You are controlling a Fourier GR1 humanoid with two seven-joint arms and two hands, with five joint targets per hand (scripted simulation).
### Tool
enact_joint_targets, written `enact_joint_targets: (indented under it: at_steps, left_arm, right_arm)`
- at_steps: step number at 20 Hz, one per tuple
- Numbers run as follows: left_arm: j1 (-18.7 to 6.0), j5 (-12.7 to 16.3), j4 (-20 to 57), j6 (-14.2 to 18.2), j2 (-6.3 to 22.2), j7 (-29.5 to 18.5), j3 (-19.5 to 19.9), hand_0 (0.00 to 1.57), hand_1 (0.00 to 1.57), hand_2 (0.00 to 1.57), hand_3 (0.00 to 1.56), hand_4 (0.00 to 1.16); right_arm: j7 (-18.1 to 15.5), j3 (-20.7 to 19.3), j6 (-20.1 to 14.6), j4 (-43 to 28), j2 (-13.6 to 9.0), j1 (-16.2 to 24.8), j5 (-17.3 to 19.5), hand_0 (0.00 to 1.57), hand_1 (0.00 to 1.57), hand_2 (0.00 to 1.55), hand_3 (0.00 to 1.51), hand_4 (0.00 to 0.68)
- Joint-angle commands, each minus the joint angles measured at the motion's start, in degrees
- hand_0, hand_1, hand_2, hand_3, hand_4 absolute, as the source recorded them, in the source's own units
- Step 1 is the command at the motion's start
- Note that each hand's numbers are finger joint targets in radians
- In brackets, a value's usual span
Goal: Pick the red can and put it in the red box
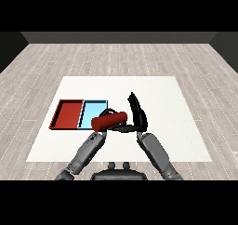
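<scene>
Head view: the red cylindrical can point(109, 121) is lying on its side, long axis running left-right and tipped up a bit at the right. My left hand point(103, 126) curls round it from below, just right of the light blue tray point(93, 109). The flat red tray point(69, 113) has nothing in it yet. My right hand point(137, 111) has its fingers straight, beside the can. Can picked, drop-off left.

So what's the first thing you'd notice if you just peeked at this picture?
The red can jumps out first: it lies sideways in mid-picture, up at the left hand, just right of the trays. Next is the right hand, its fingers straight and pointing up beside the can. Then come the red tray and the light blue tray, side by side on the white table.
</scene>
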Motion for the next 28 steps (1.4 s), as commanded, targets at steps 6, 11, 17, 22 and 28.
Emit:
enact_joint_targets:
  at_steps: [6,11,17,22,28]
  left_arm:
    - [0.1,-1.0,-3.4,-3.6,5.4,2.1,8.0,1.57,1.57,1.57,1.48,1.13]
    - [-0.4,-2.8,-6.7,-2.3,12.0,8.4,11.8,1.57,1.57,1.57,1.48,1.13]
    - [0.1,-4.7,-4.4,-3.9,20.8,12.7,16.4,1.57,1.57,1.57,1.49,1.11]
    - [-0.2,-7.4,5.5,-5.8,28.8,17.3,18.8,1.57,1.57,1.54,1.47,1.11]
    - [-5.4,-11.3,26.9,-8.6,31.2,19.0,19.0,1.57,1.57,1.55,1.47,1.05]
  right_arm:
    - [0.9,-8.2,6.7,-13.6,-6.9,10.9,-5.7,0.00,0.00,0.00,0.00,0.000]
    - [0.1,-13.1,10.3,-14.4,-10.8,15.0,-7.8,0.00,0.00,0.00,0.00,0.000]
    - [-4.7,-14.4,12.0,-12.1,-10.4,23.4,-8.5,0.00,0.00,0.00,0.00,0.000]
    - [-6.0,-13.8,13.2,-10.2,-9.9,22.9,-7.9,0.00,0.00,0.00,0.00,0.000]
    - [-4.3,-17.5,12.9,-6.5,-10.4,19.6,-9.3,0.00,0.00,0.00,0.00,0.000]
